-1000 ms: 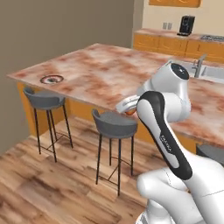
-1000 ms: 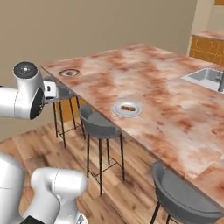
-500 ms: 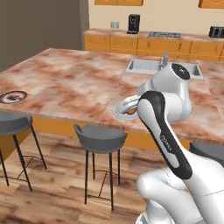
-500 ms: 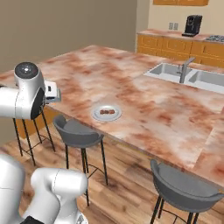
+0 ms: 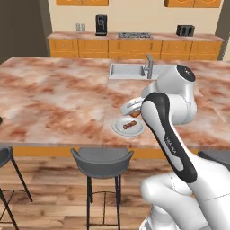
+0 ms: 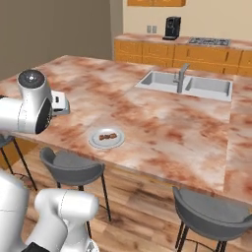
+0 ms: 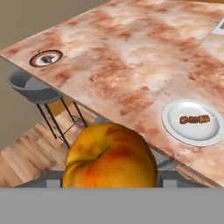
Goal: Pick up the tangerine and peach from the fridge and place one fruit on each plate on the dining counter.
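**Peach in transit beside the island**

Long pink-brown marbled dining counter (image 6: 162, 123), glossy. Jaws pinch the round red-orange, yellow-patched peach (image 7: 109, 157), smooth and prone to roll. Near plate (image 7: 192, 121): flat, pale, with small brown bits at its centre. Risk: a high or off-centre release lets the fruit roll off the shallow rim toward the grey stool (image 6: 71, 167).

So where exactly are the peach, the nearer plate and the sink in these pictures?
peach (image 7: 110, 156): hand view, middle of its red-orange skin.
nearer plate (image 6: 107, 139): right base view, pale centre, below the brown bits on it.
sink (image 5: 127, 71): left base view, basin floor, left of the tap.
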You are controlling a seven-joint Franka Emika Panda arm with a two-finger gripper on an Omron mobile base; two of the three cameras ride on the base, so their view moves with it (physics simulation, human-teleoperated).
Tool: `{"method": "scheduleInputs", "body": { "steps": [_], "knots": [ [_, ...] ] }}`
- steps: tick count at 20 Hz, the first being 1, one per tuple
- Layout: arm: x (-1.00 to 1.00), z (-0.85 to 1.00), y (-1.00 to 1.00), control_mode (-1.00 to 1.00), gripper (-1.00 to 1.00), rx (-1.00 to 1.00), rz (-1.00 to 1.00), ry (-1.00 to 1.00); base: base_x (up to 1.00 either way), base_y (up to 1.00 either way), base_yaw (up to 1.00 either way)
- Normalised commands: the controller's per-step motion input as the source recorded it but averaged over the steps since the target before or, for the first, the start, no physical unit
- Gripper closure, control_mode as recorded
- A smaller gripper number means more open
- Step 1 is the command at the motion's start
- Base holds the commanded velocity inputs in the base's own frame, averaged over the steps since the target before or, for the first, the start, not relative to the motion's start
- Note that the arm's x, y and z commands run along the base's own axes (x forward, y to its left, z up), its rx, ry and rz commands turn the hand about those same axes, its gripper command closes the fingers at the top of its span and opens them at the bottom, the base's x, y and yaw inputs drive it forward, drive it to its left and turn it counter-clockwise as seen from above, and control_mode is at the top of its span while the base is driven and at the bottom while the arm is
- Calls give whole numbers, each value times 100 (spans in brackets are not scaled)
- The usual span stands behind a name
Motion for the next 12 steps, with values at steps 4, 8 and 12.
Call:
{"method": "scheduleInputs", "body": {
  "steps": [4,8,12],
  "knots": [
    [0,0,0,100,100,0,0,0,60,46,-33],
    [0,0,0,100,100,0,0,0,58,39,-29],
    [0,0,0,100,100,0,0,0,44,20,-17]
  ]
}}
